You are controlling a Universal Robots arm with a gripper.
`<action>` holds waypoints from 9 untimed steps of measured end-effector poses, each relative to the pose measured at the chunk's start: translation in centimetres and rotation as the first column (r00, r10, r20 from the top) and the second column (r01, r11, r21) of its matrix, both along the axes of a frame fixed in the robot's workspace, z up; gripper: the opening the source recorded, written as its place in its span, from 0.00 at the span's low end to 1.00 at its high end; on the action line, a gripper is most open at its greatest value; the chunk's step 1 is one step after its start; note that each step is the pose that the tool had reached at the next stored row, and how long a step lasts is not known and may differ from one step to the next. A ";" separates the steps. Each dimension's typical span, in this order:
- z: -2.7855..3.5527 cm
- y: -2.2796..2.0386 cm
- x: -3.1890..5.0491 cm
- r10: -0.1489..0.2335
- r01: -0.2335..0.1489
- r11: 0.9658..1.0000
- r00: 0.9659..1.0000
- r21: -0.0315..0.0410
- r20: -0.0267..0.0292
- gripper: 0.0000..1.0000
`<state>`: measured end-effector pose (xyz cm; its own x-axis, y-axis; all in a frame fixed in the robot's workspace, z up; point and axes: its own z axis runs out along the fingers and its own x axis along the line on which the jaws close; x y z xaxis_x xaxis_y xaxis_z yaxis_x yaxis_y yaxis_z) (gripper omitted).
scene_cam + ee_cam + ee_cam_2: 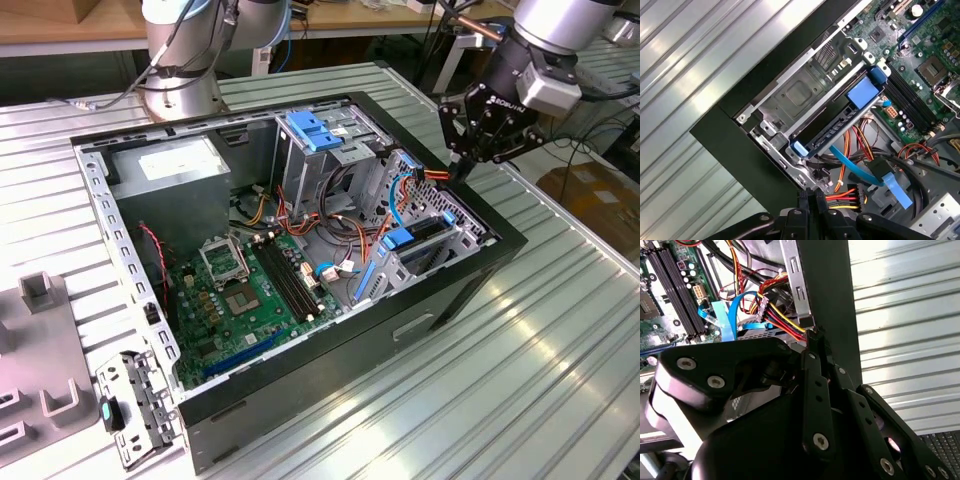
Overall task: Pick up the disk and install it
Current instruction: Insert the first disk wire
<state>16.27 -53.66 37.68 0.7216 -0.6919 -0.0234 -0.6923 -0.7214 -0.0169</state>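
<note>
At two o'clock on the open case (455,300) in the exterior view, the gripper (462,170) hangs tip-down over the rim. Its fingers are almost closed with red and yellow wires between them. In both wrist views the tips (809,200) (815,337) sit just beside a power plug (851,196) with red and yellow wires (782,320). The disk (832,131) stands edge-on in the drive cage (800,95) at the case's three o'clock, its blue rail ends showing. The motherboard (245,290) lies at centre, and the ribbed worktop (520,380) is all around.
</note>
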 end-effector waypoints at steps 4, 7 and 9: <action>-0.04 0.00 -0.02 -0.127 0.127 0.992 0.992 0.000 0.000 0.17; -0.04 0.01 -0.28 -0.140 0.140 0.990 0.990 0.000 0.000 0.17; -0.06 0.00 -0.42 -0.159 0.159 0.987 0.987 0.000 0.000 0.17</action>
<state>15.85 -53.66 37.62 0.6020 -0.7982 -0.0233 -0.7985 -0.6018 -0.0169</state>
